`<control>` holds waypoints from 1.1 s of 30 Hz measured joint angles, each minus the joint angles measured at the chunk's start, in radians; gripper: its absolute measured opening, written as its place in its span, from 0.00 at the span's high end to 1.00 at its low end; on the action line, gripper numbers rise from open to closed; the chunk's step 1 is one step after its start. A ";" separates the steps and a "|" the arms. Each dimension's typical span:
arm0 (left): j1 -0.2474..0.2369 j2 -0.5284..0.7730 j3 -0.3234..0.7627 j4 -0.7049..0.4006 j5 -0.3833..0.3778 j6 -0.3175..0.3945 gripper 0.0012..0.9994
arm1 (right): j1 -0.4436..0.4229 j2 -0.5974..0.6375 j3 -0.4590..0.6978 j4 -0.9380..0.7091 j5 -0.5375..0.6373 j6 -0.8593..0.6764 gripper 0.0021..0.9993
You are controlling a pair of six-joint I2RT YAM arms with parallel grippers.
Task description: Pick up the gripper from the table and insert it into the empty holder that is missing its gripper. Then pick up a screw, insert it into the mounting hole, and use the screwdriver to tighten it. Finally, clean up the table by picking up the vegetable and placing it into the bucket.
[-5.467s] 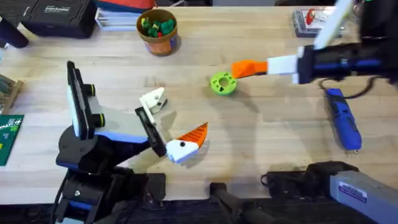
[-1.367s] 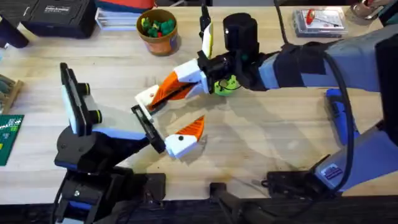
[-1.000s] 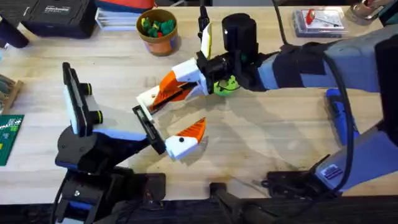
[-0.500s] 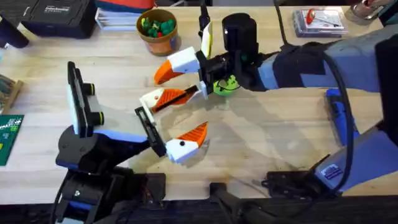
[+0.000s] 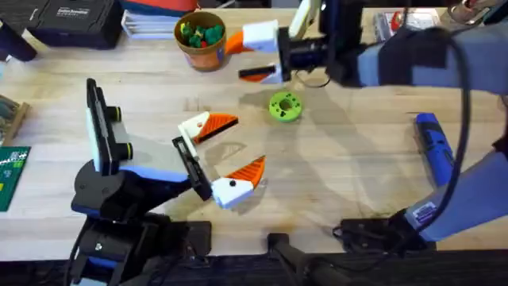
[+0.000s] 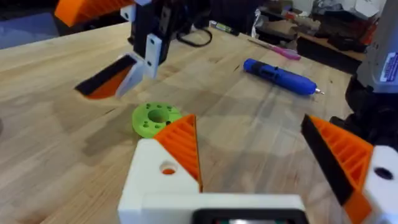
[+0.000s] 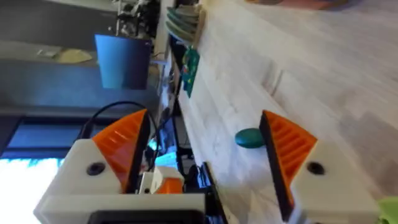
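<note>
1. My right end effector (image 5: 256,56) hangs on the far side of the lime-green disc (image 5: 285,106). Its two white fingers are spread and carry nothing.
2. My left end effector (image 5: 222,155) sits on the near left of that disc, fingers spread wide, with nothing pinched between them.
3. The gripper (image 5: 219,123), a ribbed orange plastic wedge, sits against the holder (image 5: 193,128). The holder is a blocky white plastic mount on my left end effector's finger nearer the disc. It is well apart from my right end effector, on the disc's other side.
4. In the left wrist view, a round hole shows in the holder's face just below the wedge.
5. The screwdriver (image 5: 436,151), a smooth blue pen-shaped tool, lies flat on the pale wooden tabletop (image 5: 341,175), well right of the disc.
6. The bucket (image 5: 201,36), a round orange-brown cup with a tan rim, stands far left of the disc, just beside my right end effector. It holds green and yellow pieces.
7. The vegetable (image 7: 250,137), small, rounded and teal, lies on the wood. The right wrist view frames it between my right fingers; how it lies relative to the disc I cannot tell.
</note>
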 joint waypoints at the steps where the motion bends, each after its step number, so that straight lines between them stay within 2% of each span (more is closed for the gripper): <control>1: 0.000 0.000 0.000 0.000 0.000 0.000 0.01 | -0.013 -0.009 0.020 -0.067 0.022 -0.034 0.01; 7: 0.000 0.000 0.000 0.000 0.000 0.000 0.01 | -0.033 -0.136 0.094 -0.558 0.214 -0.315 0.01; 11: 0.000 0.000 0.000 0.000 0.000 0.000 0.01 | 0.006 -0.261 0.105 -0.841 0.457 -0.512 0.01; 17: 0.000 0.000 0.000 0.000 0.000 0.000 0.01 | 0.122 -0.361 0.112 -1.138 0.831 -0.669 0.01; 19: 0.000 0.000 0.000 0.000 0.000 0.000 0.01 | 0.152 -0.352 0.112 -1.185 0.902 -0.694 0.06; 21: 0.000 0.000 0.000 0.000 0.000 0.000 0.01 | 0.171 -0.332 0.112 -1.193 0.947 -0.713 0.17; 24: 0.000 0.000 0.000 0.000 0.000 0.000 0.01 | 0.184 -0.286 0.112 -1.176 0.992 -0.727 0.39; 26: 0.000 0.000 0.000 0.000 0.000 0.000 0.01 | 0.186 -0.256 0.112 -1.156 1.008 -0.732 0.49; 30: 0.000 0.000 0.000 0.000 0.000 0.000 0.01 | 0.186 -0.212 0.112 -1.129 1.026 -0.737 0.59; 33: 0.000 0.000 0.000 0.000 0.000 0.000 0.01 | 0.187 -0.195 0.112 -1.129 1.032 -0.738 0.61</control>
